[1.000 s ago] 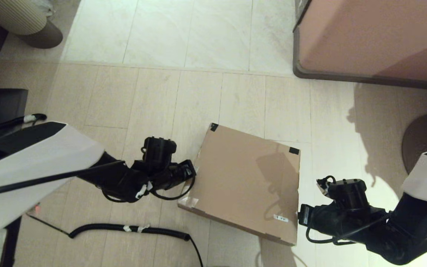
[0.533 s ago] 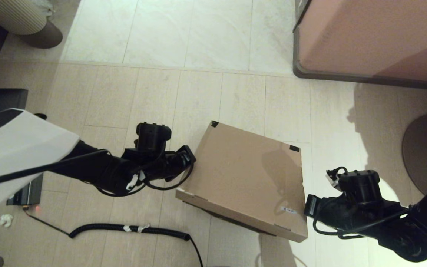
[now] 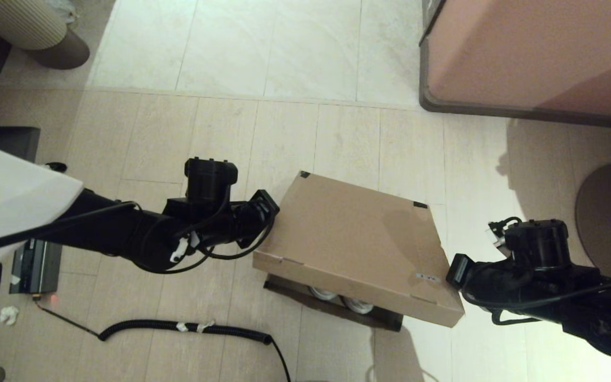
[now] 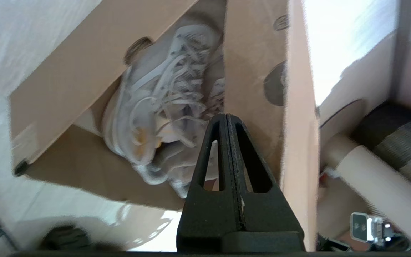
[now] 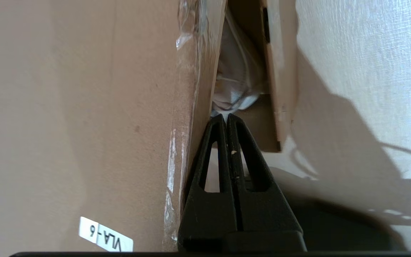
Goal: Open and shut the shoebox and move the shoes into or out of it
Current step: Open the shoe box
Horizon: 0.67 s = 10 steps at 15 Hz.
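Observation:
The brown cardboard shoebox sits on the floor with its hinged lid tilted up at the near edge. Two white sneaker toes show in the gap under the lid. My left gripper is shut and rests against the lid's left edge. In the left wrist view its shut tips point into the box at the laced white shoes. My right gripper is shut at the lid's right near corner. Its tips sit just under the lid's rim, beside the white sticker.
A large pinkish-brown cabinet stands at the back right. A round dark base lies at the right. A coiled black cable runs across the near floor. A black device and a ribbed cream cylinder are at the left.
The lid's near edge has risen from flat to tilted, and the shoes' toes now show beneath it. Both shut grippers have moved up along with the lid's side edges.

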Available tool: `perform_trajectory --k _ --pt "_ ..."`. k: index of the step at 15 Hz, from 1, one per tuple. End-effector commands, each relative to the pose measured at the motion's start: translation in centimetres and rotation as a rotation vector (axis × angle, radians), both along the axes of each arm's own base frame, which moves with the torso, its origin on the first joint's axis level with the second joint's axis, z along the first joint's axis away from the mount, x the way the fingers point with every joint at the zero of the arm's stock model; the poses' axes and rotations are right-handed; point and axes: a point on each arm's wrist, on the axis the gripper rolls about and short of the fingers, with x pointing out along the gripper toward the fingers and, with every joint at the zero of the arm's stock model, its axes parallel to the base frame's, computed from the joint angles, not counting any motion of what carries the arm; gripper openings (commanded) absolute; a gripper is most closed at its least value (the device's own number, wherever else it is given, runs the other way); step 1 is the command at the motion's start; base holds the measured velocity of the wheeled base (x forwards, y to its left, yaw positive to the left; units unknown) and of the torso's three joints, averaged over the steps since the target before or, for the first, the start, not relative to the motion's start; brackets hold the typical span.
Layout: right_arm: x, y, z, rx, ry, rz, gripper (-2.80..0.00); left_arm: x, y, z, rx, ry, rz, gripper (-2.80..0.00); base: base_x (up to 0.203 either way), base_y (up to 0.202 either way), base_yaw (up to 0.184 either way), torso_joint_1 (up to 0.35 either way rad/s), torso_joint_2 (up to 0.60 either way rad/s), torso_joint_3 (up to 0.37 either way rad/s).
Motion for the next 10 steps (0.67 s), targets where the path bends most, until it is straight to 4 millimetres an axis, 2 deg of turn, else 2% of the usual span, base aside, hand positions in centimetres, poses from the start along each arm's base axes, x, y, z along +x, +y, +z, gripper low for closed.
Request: perform_trajectory --k 1,6,8,10 --pt "-0.1 0.0 1.8 0.046 -0.044 -0.018 -2.8 0.0 -0.2 0.8 -0.026 -0.016 0.0 -2.8 0.0 0.0 0.0 0.0 0.0 0.0" --pt "-0.4 -0.2 4.5 0.181 -0.027 -0.068 -2.8 -0.1 -0.2 2.9 -0.087 -0.055 0.011 -2.8 0.0 0.0 0.0 0.0 0.0 0.0" --pt "-0.6 -0.3 6.1 0.243 -0.019 -0.074 -2.8 -0.2 -0.1 4.0 -0.105 -0.083 0.014 -2.8 0.0 0.0 0.0 0.0 0.0 0.0" --pt "-0.7 -1.5 8.0 0.3 -0.015 -0.079 -2.8 0.0 -0.2 4.8 -0.119 -0.107 0.013 -2.8 0.0 0.0 0.0 0.0 0.0 0.0"
